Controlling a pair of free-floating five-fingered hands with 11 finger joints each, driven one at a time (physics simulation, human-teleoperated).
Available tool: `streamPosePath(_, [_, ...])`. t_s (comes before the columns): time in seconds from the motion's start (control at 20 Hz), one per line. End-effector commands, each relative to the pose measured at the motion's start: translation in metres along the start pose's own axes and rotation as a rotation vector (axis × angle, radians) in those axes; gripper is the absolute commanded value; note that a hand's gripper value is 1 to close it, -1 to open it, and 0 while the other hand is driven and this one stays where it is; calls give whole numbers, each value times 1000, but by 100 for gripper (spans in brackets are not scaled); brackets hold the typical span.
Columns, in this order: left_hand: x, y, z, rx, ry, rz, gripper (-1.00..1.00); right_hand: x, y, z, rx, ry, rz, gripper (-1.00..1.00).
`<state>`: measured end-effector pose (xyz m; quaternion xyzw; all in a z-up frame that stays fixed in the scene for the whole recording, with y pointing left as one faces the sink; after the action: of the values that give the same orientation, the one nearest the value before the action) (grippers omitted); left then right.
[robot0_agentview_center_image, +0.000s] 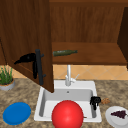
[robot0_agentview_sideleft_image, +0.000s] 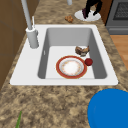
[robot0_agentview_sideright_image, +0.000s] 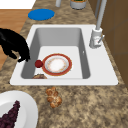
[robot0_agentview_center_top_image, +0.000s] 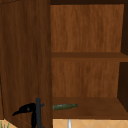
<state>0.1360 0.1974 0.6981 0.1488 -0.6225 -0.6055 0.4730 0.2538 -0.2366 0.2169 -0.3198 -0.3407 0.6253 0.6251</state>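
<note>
Cabinet door handle (robot0_agentview_center_image: 38, 66) in left hand (robot0_agentview_center_image: 27, 58) grip.

counter (robot0_agentview_center_image: 27, 91): blue plate (robot0_agentview_center_image: 16, 113), white plate (robot0_agentview_center_image: 115, 117) | shelf (robot0_agentview_center_image: 100, 56): bottle (robot0_agentview_center_image: 64, 52)

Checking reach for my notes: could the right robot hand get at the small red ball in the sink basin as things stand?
Probably yes: the right robot hand hovers well above and to the right of the small red ball, with nothing between them.
</note>
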Motion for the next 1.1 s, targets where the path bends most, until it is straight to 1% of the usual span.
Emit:
streamPosePath(0.0, [14, -1, -27, -19, 14, -29, -100, 0, 0, 0, 0, 0, 0, 0])
streamPosePath(0.15, [21, -1, -42, -17, 44, -33, -100, 0, 0, 0, 0, 0, 0, 0])
streamPosePath(0.2, [22, 0, -49, -11, 58, -40, -100, 0, 0, 0, 0, 0, 0, 0])
streamPosePath(0.25, [23, 1, -55, -5, 74, -52, -100, 0, 0, 0, 0, 0, 0, 0])
streamPosePath(0.4, [26, 1, -71, -7, 120, -77, -100, 0, 0, 0, 0, 0, 0, 0])
streamPosePath(0.55, [25, 0, -89, -7, 163, -107, -100, 0, 0, 0, 0, 0, 0, 0])
streamPosePath(0.7, [20, -1, -108, -5, 204, -129, -100, 0, 0, 0, 0, 0, 0, 0])
streamPosePath(0.8, [15, -4, -120, -5, 226, -141, -100, 0, 0, 0, 0, 0, 0, 0])
streamPosePath(0.95, [11, -14, -138, -11, 248, -155, -100, 0, 0, 0, 0, 0, 0, 0])
streamPosePath(1.05, [8, -18, -150, -8, 263, -162, -100, 0, 0, 0, 0, 0, 0, 0])
